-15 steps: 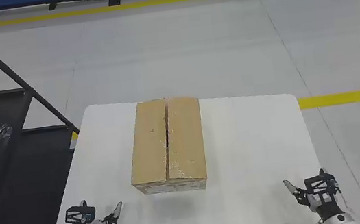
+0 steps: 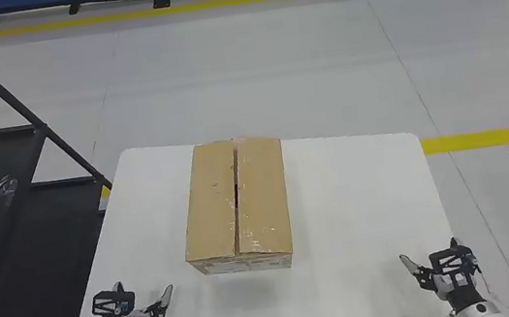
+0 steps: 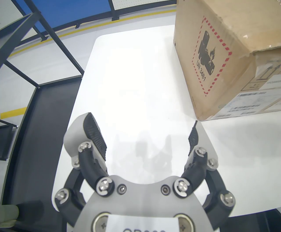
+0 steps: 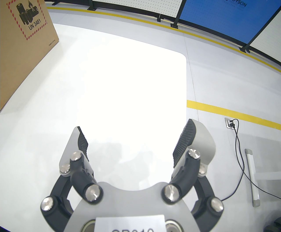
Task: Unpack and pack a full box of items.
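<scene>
The big white worktop (image 2: 359, 203) has a brown box (image 2: 237, 205) near its middle, a bit toward 11 o'clock, with its top flaps shut. The left end effector (image 3: 142, 123) hangs at 7 o'clock, wide open and holding nothing. The right end effector (image 4: 134, 125) hangs at 5 o'clock, wide open too, holding nothing.

Left gripper (image 3: 141, 120) and right gripper (image 4: 134, 125), jaws wide apart.

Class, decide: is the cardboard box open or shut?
Shut: the box has both top flaps flat, meeting at a centre seam.
</scene>
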`<state>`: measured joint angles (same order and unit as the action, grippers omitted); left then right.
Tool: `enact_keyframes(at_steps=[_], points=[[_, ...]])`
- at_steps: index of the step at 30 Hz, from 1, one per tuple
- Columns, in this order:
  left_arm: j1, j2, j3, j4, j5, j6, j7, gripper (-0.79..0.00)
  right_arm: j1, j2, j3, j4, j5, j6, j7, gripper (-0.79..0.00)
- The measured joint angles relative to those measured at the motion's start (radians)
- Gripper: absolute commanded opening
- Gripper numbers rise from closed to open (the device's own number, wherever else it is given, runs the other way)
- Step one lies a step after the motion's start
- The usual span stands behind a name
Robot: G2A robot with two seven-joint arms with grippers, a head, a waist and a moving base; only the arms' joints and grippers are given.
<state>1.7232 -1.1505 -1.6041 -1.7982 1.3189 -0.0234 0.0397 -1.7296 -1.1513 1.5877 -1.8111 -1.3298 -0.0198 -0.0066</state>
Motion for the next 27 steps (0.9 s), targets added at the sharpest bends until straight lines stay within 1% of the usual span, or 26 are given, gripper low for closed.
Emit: enact_keyframes(at_steps=[8, 15, 19, 27], points=[[-0.041, -0.004, -0.021, 0.039, -0.034, -0.023, 0.127, 0.000, 0.029, -0.010, -0.061, -0.044, -0.015, 0.007, -0.025, 0.000], [-0.118, -0.008, -0.018, 0.107, -0.083, -0.088, 0.205, 0.000, 0.077, -0.022, -0.126, -0.094, -0.058, 0.050, -0.037, 0.000], [-0.160, -0.011, -0.002, 0.149, -0.096, -0.106, 0.210, 0.000, 0.095, -0.026, -0.152, -0.117, -0.083, 0.056, -0.027, 0.000], [-0.161, -0.011, -0.001, 0.152, -0.097, -0.107, 0.208, 0.000, 0.095, -0.026, -0.153, -0.118, -0.087, 0.058, -0.024, 0.000]])
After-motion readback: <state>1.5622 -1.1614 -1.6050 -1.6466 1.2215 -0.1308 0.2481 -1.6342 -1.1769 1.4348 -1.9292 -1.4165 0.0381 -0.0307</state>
